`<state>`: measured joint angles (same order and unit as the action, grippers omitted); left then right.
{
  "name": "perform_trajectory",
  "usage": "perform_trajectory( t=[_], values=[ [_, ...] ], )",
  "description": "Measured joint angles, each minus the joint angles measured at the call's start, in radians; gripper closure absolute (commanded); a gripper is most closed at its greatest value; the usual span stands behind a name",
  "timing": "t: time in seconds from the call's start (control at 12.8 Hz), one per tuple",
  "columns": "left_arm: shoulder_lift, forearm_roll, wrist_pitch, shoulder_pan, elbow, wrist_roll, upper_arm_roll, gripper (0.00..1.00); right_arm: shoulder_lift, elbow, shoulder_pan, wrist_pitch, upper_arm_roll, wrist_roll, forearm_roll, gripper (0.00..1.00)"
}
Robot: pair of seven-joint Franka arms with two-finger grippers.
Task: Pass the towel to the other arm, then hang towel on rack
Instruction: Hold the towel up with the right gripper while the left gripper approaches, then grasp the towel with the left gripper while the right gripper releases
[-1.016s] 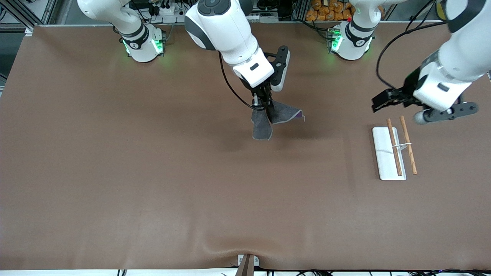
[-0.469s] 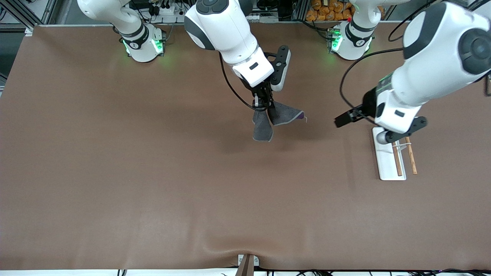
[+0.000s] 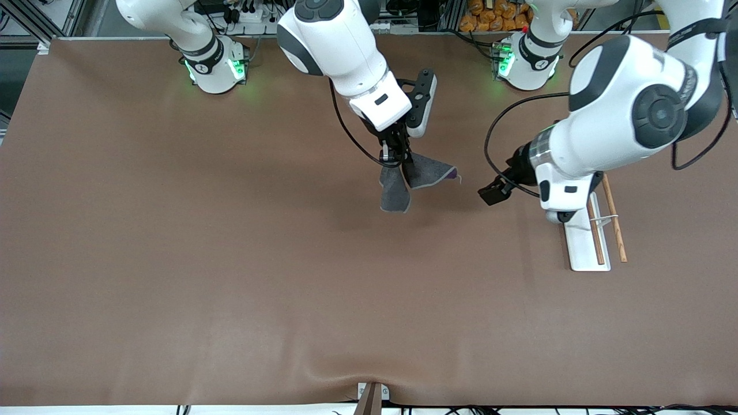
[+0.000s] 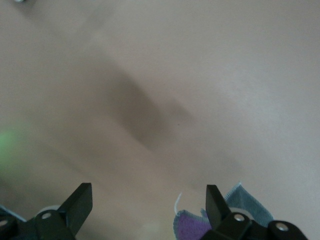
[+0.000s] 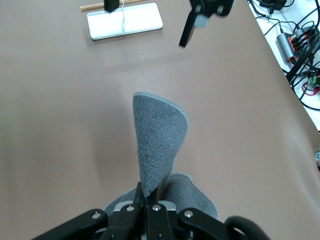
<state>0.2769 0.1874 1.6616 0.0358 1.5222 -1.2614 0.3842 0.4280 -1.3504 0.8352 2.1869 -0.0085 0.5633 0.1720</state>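
— Well, where's the towel (image 3: 410, 180)?

— My right gripper (image 3: 398, 158) has it pinched tight, hanging above the middle of the table (image 3: 173, 259).

— And your left gripper (image 3: 496, 190)?

— Spread wide, holding nothing, over the table between towel and rack (image 3: 588, 242). The rack stands toward the left arm's end, rods bare.

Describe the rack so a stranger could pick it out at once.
On the brown table, look toward the left arm's end, where the open left gripper reaches out. The rack lies partly under that arm: a flat white base with a thin wire stand and two parallel wooden rods, the only white thing lying on the tabletop.
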Motion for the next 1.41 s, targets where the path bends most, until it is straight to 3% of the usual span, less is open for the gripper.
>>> perform_trajectory(
  t=[0.55,0.94,1.33,1.41],
  values=[
    [0.003,0.041,0.034,0.062,0.043,-0.300,0.002,0.00,0.000,-0.001,0.000,0.000,0.000,0.000,0.000,1.00],
    [0.012,0.108,0.072,0.062,0.058,-0.361,-0.001,0.38,0.000,-0.002,0.000,0.000,0.000,0.000,0.000,1.00],
    [0.038,0.119,0.102,0.071,0.061,-0.425,0.001,1.00,0.000,-0.002,0.000,0.001,0.000,0.000,0.000,1.00],
    [0.039,0.126,0.105,0.071,0.061,-0.429,0.001,1.00,0.000,-0.002,0.000,0.001,0.000,0.000,0.000,1.00]
  ],
)
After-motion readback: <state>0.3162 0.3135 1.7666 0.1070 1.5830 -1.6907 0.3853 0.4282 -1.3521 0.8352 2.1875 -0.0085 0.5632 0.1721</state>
